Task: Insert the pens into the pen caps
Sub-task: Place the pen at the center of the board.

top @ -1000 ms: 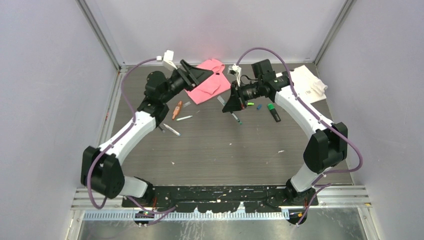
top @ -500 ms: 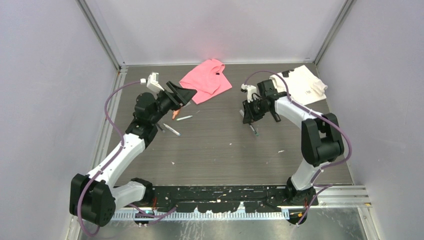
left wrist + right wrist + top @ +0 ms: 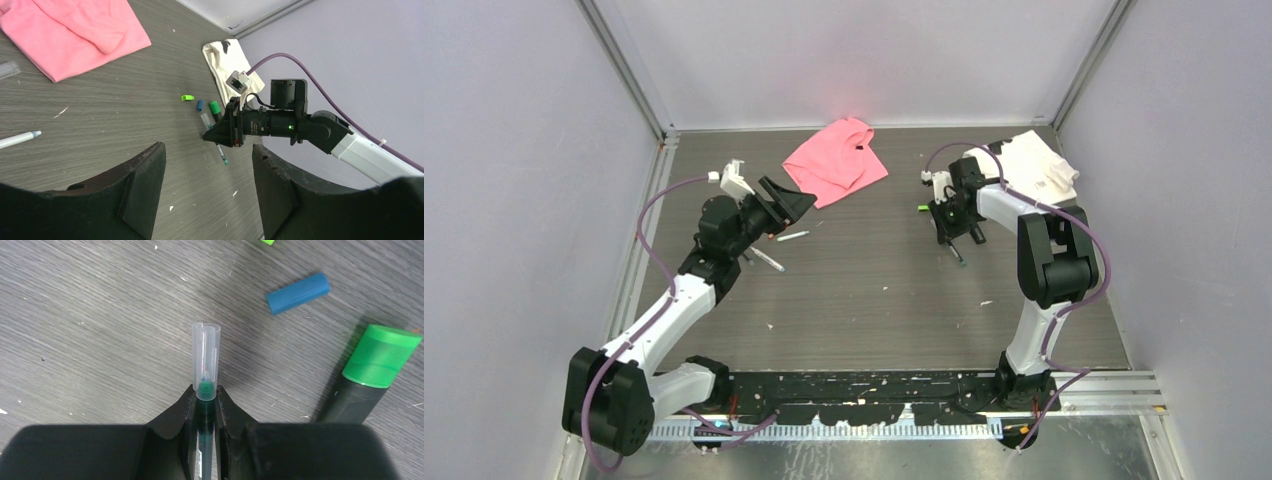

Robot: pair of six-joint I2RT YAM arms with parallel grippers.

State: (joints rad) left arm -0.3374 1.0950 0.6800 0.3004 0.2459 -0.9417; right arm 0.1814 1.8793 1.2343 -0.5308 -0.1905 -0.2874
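Observation:
My right gripper [image 3: 205, 400] is shut on a dark green pen [image 3: 204, 440], held low over the table. The pen's tip sits inside the mouth of a clear cap [image 3: 206, 352]. A blue cap [image 3: 298, 292], a bright green cap [image 3: 187, 98] and a black highlighter with a green cap [image 3: 372, 370] lie close by. In the top view the right gripper [image 3: 954, 222] is at the back right with the pen [image 3: 958, 256] sticking out on its near side. My left gripper [image 3: 789, 203] is open and empty above two white-bodied pens [image 3: 792, 236] [image 3: 767, 260]. The orange pen is hidden.
A pink cloth [image 3: 834, 165] lies at the back middle and a white cloth [image 3: 1039, 165] in the back right corner. White specks of debris [image 3: 986, 303] are scattered on the table. Another clear cap [image 3: 7, 70] lies near the pink cloth.
My right gripper has carried the green pen to the right and down to the caps, with the clear cap still on its tip. My left gripper has drawn back toward the near left.

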